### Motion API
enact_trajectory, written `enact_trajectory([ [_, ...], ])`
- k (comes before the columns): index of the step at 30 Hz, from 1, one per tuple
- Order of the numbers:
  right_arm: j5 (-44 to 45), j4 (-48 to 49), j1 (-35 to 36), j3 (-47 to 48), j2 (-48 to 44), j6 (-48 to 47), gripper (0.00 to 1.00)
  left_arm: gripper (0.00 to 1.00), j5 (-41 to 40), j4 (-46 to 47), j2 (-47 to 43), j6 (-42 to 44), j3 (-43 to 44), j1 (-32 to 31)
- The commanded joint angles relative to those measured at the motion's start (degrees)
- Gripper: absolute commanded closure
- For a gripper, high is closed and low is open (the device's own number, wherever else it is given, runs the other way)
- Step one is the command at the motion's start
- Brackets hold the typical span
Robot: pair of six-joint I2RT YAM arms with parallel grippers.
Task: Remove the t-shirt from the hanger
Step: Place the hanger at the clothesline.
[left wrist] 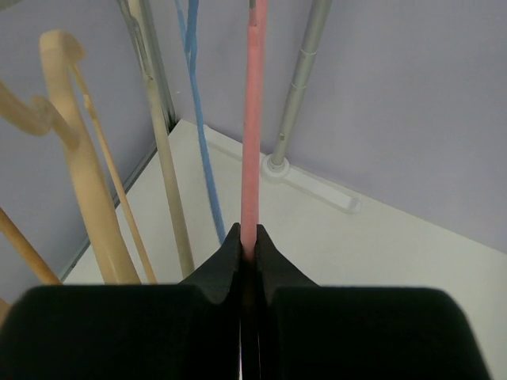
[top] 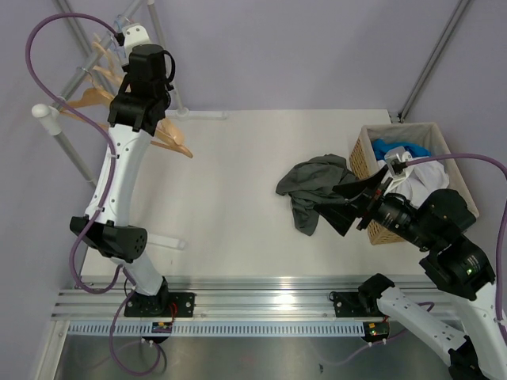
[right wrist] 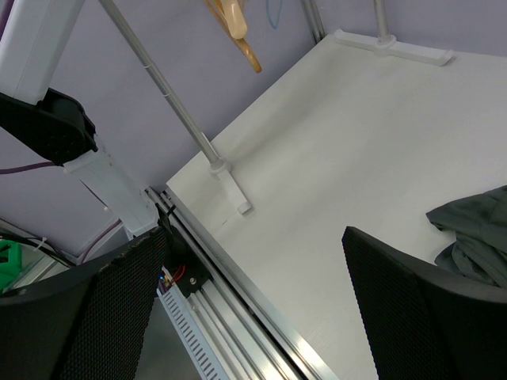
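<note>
Pinched hanger [left wrist: 253, 119] tight in left gripper [left wrist: 247, 237] at 10 o'clock. Held right gripper [top: 352, 207] wide, empty, at 4 o'clock. Found shirt [top: 313, 186] heaped on table [top: 238, 198] at 3 o'clock, already off. Risked knocking wooden hangers [top: 170, 138] down if swung sideways.

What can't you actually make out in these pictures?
- Pink bar in the left claw: its top is cut off by the left wrist view's edge; from above the left arm covers it.
- Basket contents: partly under the right arm, top view.
- Grey t-shirt: cut by the right wrist view's edge.
</note>
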Motion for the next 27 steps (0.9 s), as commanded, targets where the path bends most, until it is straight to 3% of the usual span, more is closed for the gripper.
enact_trajectory([
  [1, -0.7, 2.7, 0.2, -0.4, 0.0, 0.6, 0.00, 1.00, 4.3, 3.2, 1.2, 1.8, 4.2, 1.4],
  [9, -0.8, 2.8, 0.2, -0.5, 0.0, 0.4, 0.00, 1.00, 13.0, 3.3, 5.3, -1.5, 6.3, 5.0],
  [20, -0.2, 2.7, 0.2, -0.6, -0.4, 0.3, 0.00, 1.00, 11.2, 3.3, 7.2, -2.4, 6.0, 6.7],
  [27, -0.3, 2.7, 0.1, -0.9, 0.0, 0.4, 0.00, 1.00, 15.3, 3.3, 6.5, -4.1, 10.4, 9.6],
])
